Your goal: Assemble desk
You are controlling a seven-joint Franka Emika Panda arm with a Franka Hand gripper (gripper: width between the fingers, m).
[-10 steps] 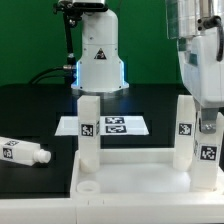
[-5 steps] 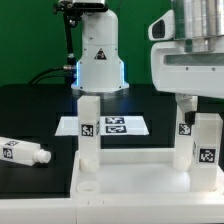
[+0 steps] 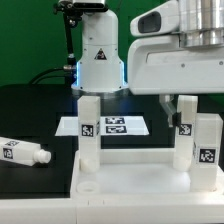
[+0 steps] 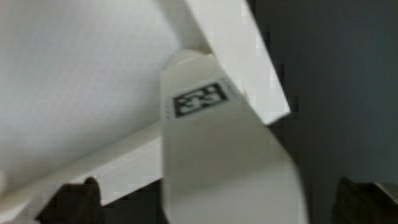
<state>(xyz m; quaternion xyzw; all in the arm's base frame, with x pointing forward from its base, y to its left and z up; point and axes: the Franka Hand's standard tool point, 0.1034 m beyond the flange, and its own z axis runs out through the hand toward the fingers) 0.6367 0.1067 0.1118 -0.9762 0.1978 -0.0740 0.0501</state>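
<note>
The white tray-like tabletop [image 3: 130, 172] lies at the front of the table. Three white tagged legs stand upright in it: one on the exterior view's left [image 3: 88, 128] and two on the right, rear [image 3: 185, 138] and front [image 3: 207, 148]. A fourth leg [image 3: 24, 152] lies loose on the black table at the left. My gripper [image 3: 181, 102] hangs just above the right-hand legs. In the wrist view my gripper [image 4: 222, 205] is open, its dark fingertips [image 4: 79, 202] standing wide of a tagged leg [image 4: 222, 150] below, with the tabletop [image 4: 71, 80] beside it.
The marker board [image 3: 112, 126] lies flat behind the tabletop. The white robot base [image 3: 100, 55] stands at the back with a cable to its left. The arm's large white hand [image 3: 180, 50] fills the upper right.
My gripper was low around the front right leg; it has let go and shifted toward the exterior view's left. The leg stays standing in the tabletop.
</note>
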